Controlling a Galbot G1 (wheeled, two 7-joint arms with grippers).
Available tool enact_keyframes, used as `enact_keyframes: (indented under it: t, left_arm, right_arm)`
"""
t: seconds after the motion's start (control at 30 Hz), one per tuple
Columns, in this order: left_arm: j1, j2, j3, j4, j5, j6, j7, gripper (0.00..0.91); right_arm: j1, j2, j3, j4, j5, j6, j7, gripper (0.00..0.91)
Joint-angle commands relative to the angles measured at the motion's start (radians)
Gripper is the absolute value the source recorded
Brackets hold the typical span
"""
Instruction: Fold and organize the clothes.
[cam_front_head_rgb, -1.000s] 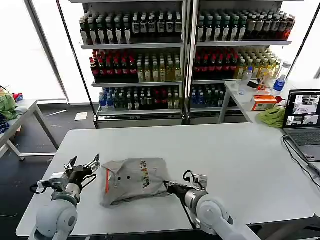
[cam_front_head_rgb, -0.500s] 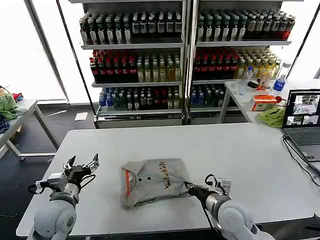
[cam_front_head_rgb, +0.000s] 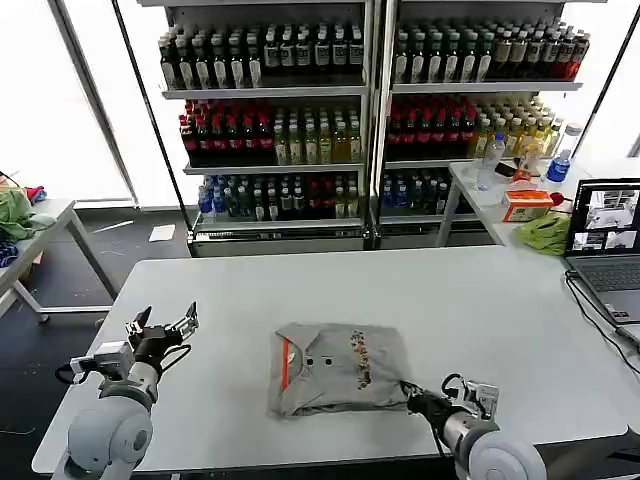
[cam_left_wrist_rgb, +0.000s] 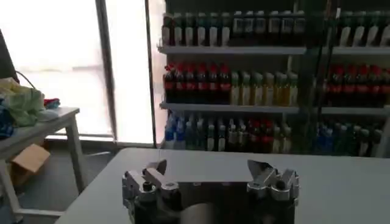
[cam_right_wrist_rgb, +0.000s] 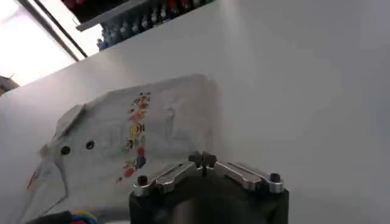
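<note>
A folded light grey shirt (cam_front_head_rgb: 340, 365) lies on the white table (cam_front_head_rgb: 450, 290), near its front edge. Its buttoned neck with orange-red trim points left, and the multicolour print faces up. My right gripper (cam_front_head_rgb: 412, 398) sits at the shirt's front right corner, shut on the shirt's edge. In the right wrist view the fingertips of that gripper (cam_right_wrist_rgb: 203, 159) meet at the near edge of the shirt (cam_right_wrist_rgb: 122, 134). My left gripper (cam_front_head_rgb: 160, 325) hovers over the table's left part, open and holding nothing, well left of the shirt. The left wrist view shows this gripper (cam_left_wrist_rgb: 207, 167) with its fingers wide apart.
A laptop (cam_front_head_rgb: 607, 240) with cables stands at the table's right edge. A bright green cloth (cam_front_head_rgb: 545, 232) lies on the far right table. Shelves of bottles (cam_front_head_rgb: 280, 130) fill the back. A side table (cam_front_head_rgb: 40, 225) with clothes stands at the left.
My right gripper has moved to the right along the front edge, dragging the folded shirt with it from the left part towards the middle. The left gripper has stayed put.
</note>
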Motion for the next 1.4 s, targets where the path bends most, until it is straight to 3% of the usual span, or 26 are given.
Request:
enact_keyframes:
  t: [0.03, 0.33, 0.53, 0.83, 1.4]
  left_arm:
    - [0.002, 0.001, -0.002, -0.001, -0.001, 0.001, 0.000, 0.907]
    - [-0.001, -0.003, 0.002, -0.005, -0.001, 0.003, -0.001, 0.907]
    - [0.008, -0.009, 0.010, -0.017, 0.002, 0.016, -0.003, 0.907]
    - [0.027, -0.007, 0.002, -0.021, 0.002, 0.022, -0.005, 0.907]
    - [0.028, -0.009, 0.011, -0.009, -0.001, 0.029, -0.003, 0.907]
  right_arm:
    - [-0.104, -0.013, 0.091, 0.053, -0.050, -0.001, -0.007, 0.907]
    - [-0.043, -0.060, 0.181, 0.112, -0.004, -0.003, -0.022, 0.907]
    - [0.109, -0.026, 0.079, 0.080, 0.005, -0.003, -0.029, 0.907]
    - [0.166, 0.064, -0.057, -0.001, 0.009, -0.003, -0.050, 0.907]
    - [0.039, 0.001, -0.059, 0.074, 0.078, -0.003, -0.003, 0.907]
